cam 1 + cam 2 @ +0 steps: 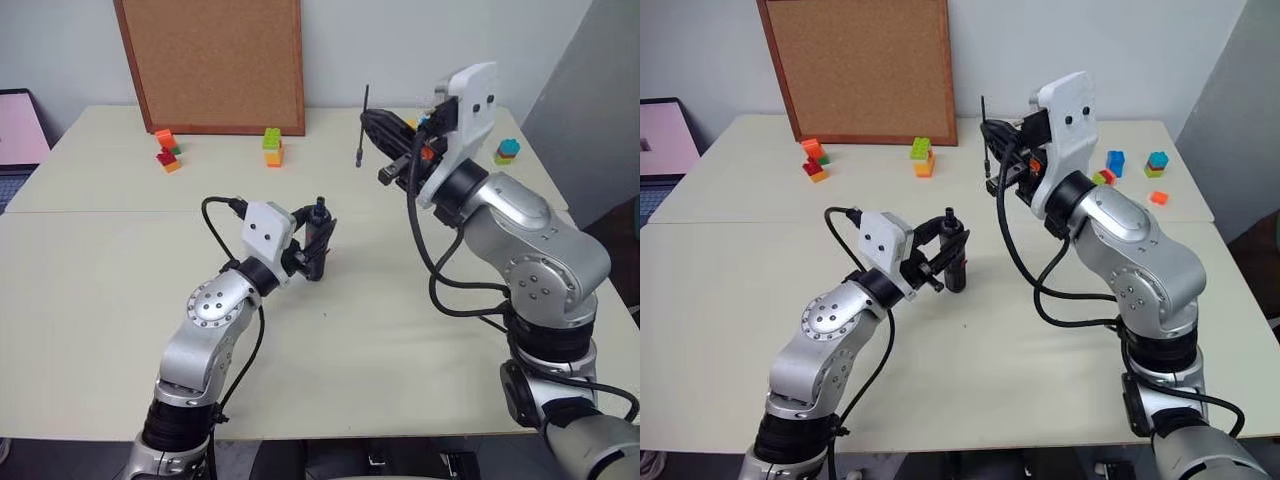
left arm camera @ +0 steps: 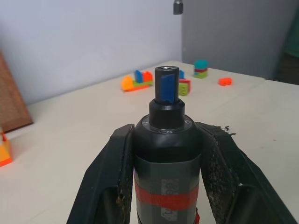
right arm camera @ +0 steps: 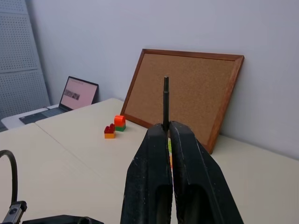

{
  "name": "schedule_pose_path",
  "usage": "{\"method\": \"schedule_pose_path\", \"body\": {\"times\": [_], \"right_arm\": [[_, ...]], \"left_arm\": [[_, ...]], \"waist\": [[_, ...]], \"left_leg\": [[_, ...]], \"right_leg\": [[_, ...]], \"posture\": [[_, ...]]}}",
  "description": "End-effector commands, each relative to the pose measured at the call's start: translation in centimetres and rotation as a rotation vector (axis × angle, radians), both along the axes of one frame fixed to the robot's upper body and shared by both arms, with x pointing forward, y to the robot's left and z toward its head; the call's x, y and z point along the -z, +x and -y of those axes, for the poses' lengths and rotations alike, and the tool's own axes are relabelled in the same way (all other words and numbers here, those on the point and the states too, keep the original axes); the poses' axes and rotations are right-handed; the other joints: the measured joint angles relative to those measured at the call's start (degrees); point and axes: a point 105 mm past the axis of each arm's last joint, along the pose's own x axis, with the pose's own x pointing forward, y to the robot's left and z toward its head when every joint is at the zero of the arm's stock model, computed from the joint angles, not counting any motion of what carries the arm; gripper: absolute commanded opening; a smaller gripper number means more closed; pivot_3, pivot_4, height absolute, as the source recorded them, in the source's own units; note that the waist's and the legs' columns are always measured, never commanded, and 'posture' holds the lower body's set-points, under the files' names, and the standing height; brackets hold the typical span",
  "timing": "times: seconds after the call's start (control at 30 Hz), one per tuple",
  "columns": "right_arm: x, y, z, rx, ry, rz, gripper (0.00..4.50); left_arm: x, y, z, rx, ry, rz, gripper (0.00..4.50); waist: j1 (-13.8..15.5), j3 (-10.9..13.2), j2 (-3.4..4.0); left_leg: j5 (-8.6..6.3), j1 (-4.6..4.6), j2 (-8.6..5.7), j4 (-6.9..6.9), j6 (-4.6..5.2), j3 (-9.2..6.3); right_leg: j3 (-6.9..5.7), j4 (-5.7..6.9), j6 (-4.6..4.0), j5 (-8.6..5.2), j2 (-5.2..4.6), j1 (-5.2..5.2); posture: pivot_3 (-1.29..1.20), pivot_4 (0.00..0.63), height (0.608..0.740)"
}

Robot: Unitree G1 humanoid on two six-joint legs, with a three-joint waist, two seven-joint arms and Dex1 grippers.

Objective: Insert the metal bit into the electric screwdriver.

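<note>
My left gripper [image 1: 316,250] is shut on the electric screwdriver [image 1: 318,232], a stubby black tool with a red band [image 2: 167,199]. It stands roughly upright above the table's middle, its open socket end [image 2: 167,71] pointing up. My right gripper [image 1: 370,122] is higher and further back to the right, shut on the metal bit [image 1: 362,125]. The bit is a thin dark rod held nearly upright and sticking out above and below the fingers [image 3: 154,154]. Its tip [image 3: 165,93] rises past the fingertips. The bit hangs apart from the screwdriver, above and beyond it.
A cork board [image 1: 215,60] leans on the wall at the back. Small coloured blocks lie at the back left [image 1: 166,150], back middle [image 1: 272,146] and far right [image 1: 1156,162]. A laptop [image 1: 20,130] sits off the left edge. The cream table [image 1: 100,300] has a seam across it.
</note>
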Motion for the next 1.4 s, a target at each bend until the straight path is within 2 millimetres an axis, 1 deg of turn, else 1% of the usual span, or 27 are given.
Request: {"method": "schedule_pose_path", "body": {"times": [0.03, 0.17, 0.23, 0.4, 0.57, 0.73, 0.8, 0.9, 0.97, 1.03, 1.17, 1.27, 1.4], "right_arm": [[-1.6, -1.2, -0.5, -0.019, 0.014, 0.072, 0.0], [-1.8, -1.4, -0.7, -0.037, 0.035, 0.081, 0.0], [-2.0, -1.5, -0.8, -0.053, 0.049, 0.083, 0.0], [-1.8, -1.2, -1.0, -0.054, 0.05, 0.073, 0.0], [-1.9, -1.0, -1.2, -0.046, 0.054, 0.071, 0.0], [-1.6, -1.1, -1.6, -0.066, 0.047, 0.072, 0.0], [-1.5, -1.3, -1.6, -0.077, 0.035, 0.082, 0.0], [-1.4, -1.7, -1.0, -0.112, 0.011, 0.102, 0.0], [-1.4, -2.4, -0.3, -0.17, -0.01, 0.12, 0.0], [-1.3, -3.4, 0.5, -0.252, -0.04, 0.134, 0.0], [-1.6, -4.8, 1.7, -0.377, -0.071, 0.124, 0.0], [-2.0, -5.7, 2.5, -0.469, -0.041, 0.082, 0.0], [-1.9, -6.5, 2.6, -0.555, -0.035, 0.031, 0.0]], "left_arm": [[-2.2, 0.1, 0.2, -0.046, -0.043, 0.099, 1.64], [-3.1, 0.6, 0.6, -0.081, -0.107, 0.117, 1.64], [-3.1, 0.8, 0.9, -0.088, -0.137, 0.097, 1.64], [-2.0, 0.6, 1.9, -0.059, -0.106, 0.074, 1.64], [-1.1, 0.4, 2.1, -0.048, -0.091, 0.044, 1.64], [-1.1, 0.2, 2.3, -0.026, -0.086, 0.053, 1.64], [-1.3, 0.0, 2.4, 0.009, -0.087, 0.049, 1.64], [-1.9, -0.5, 2.7, 0.107, -0.076, 0.04, 1.64], [-2.2, -1.2, 2.9, 0.222, -0.048, 0.014, 1.64], [-2.9, -1.4, 2.4, 0.313, -0.031, -0.021, 1.64], [-3.7, -1.8, 1.6, 0.42, 0.031, -0.046, 1.64], [-3.6, -2.6, 1.6, 0.515, 0.058, -0.06, 1.64], [-2.7, -3.9, 2.1, 0.605, 0.058, -0.1, 1.64]], "waist": [[0.0, 0.0, 0.0], [0.1, 0.0, 0.0], [0.1, 0.0, 0.0], [0.0, 0.0, 0.0], [0.0, 0.0, 0.0], [0.0, 0.0, 0.0], [0.0, 0.0, 0.0], [0.0, 0.0, 0.0], [0.0, 0.0, 0.0], [0.1, 0.0, 0.0], [0.0, 0.0, -0.01], [-0.2, 0.0, 0.0], [-0.2, 0.0, 0.0]], "left_leg": [[0.0, -0.01, 0.0, 0.0, 0.0, 0.0], [0.0, -0.02, -0.02, 0.0, 0.01, 0.0], [0.0, -0.03, -0.04, 0.01, 0.01, 0.01], [0.0, -0.03, -0.06, -0.01, 0.01, 0.01], [0.0, -0.03, -0.05, -0.01, 0.01, 0.0], [0.0, -0.02, -0.07, -0.01, 0.01, 0.0], [0.0, -0.02, -0.07, -0.01, 0.01, 0.0], [0.0, -0.03, -0.08, -0.01, 0.01, 0.0], [0.0, -0.04, -0.08, -0.01, 0.01, 0.0], [0.0, -0.06, -0.12, 0.0, 0.01, -0.01], [0.0, -0.06, -0.14, -0.01, 0.01, -0.01], [0.0, -0.03, -0.14, -0.02, 0.01, 0.02], [0.0, 0.0, -0.11, -0.03, 0.01, 0.0]], "right_leg": [[-0.01, 0.0, 0.0, 0.0, -0.02, 0.0], [-0.01, 0.0, 0.01, 0.0, -0.09, 0.0], [0.0, -0.01, 0.0, 0.0, -0.11, 0.0], [-0.01, -0.01, -0.23, 0.14, -0.1, 0.0], [-0.03, -0.01, -0.23, 0.14, -0.1, 0.0], [-0.04, 0.0, -0.2, 0.12, -0.1, 0.01], [-0.04, -0.01, -0.2, 0.12, -0.1, 0.01], [-0.05, -0.01, -0.21, 0.13, -0.09, 0.01], [-0.06, -0.02, -0.21, 0.12, -0.09, 0.01], [-0.1, -0.04, -0.16, 0.1, -0.05, 0.01], [-0.1, -0.08, 0.02, -0.01, 0.07, 0.01], [-0.07, -0.08, 0.02, -0.01, 0.06, 0.01], [-0.08, -0.07, -0.01, -0.02, 0.09, 0.02]], "posture": [[0.0, 0.15, 0.74], [0.0, 0.15, 0.74], [0.0, 0.15, 0.74], [0.0, 0.15, 0.74], [0.0, 0.15, 0.74], [0.0, 0.15, 0.74], [0.0, 0.15, 0.74], [0.0, 0.15, 0.74], [0.0, 0.15, 0.74], [0.0, 0.15, 0.74], [0.0, 0.15, 0.74], [0.0, 0.15, 0.74], [0.0, 0.15, 0.74]]}}
